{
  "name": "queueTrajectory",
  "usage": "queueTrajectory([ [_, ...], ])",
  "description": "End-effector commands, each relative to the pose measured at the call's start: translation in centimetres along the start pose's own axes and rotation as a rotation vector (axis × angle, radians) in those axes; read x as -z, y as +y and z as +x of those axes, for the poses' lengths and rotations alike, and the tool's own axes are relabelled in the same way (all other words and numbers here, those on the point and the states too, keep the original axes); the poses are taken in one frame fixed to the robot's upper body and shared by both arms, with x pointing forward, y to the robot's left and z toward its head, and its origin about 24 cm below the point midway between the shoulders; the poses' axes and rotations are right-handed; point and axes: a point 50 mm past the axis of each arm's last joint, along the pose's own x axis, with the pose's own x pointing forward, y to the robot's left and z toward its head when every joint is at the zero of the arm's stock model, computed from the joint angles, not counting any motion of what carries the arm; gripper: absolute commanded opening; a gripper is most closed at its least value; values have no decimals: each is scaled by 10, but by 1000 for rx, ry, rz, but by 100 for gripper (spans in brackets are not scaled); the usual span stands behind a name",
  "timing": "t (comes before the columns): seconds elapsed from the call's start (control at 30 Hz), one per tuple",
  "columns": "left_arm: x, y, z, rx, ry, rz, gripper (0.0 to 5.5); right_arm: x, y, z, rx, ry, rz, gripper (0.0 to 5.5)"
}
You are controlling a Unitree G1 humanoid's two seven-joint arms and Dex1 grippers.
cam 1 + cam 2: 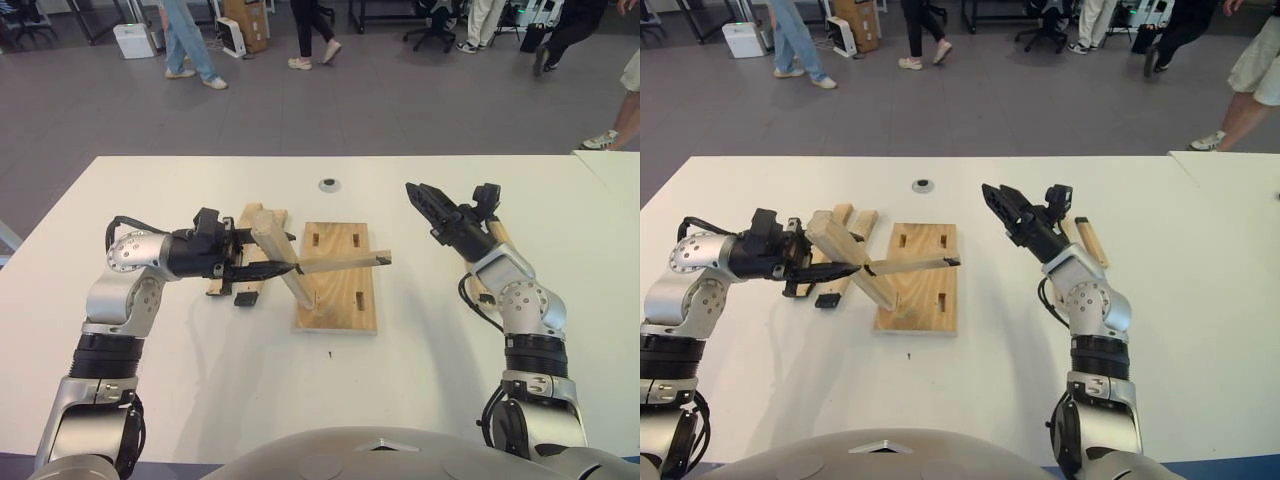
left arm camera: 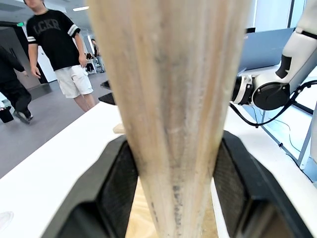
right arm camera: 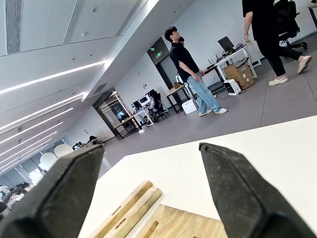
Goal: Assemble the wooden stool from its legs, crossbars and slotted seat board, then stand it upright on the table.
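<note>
Left tool clamps the tilted leg over the seat board; right tool gapes wide, empty, above the bench's right half.

Bright, even light — ceiling strips, soft shadows

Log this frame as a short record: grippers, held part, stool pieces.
left gripper: shut on leg, tilted over the seat board
crossbar: sticks out from the leg, over the board
seat board: flat on table, slots showing
right gripper: open, raised, empty
loose legs: left of the board
other sticks: right of the board
</note>
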Motion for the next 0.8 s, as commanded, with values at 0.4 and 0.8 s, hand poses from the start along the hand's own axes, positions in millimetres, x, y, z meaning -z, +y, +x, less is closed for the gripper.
queueTrajectory([
  [0.4, 55, -15, -4, 73, 343, -175, 205, 8, 1, -3, 21, 8, 3, 358],
  [0.8, 69, -27, 1, -41, 352, -414, 205, 9, 2, -2, 40, -11, -3, 358],
])
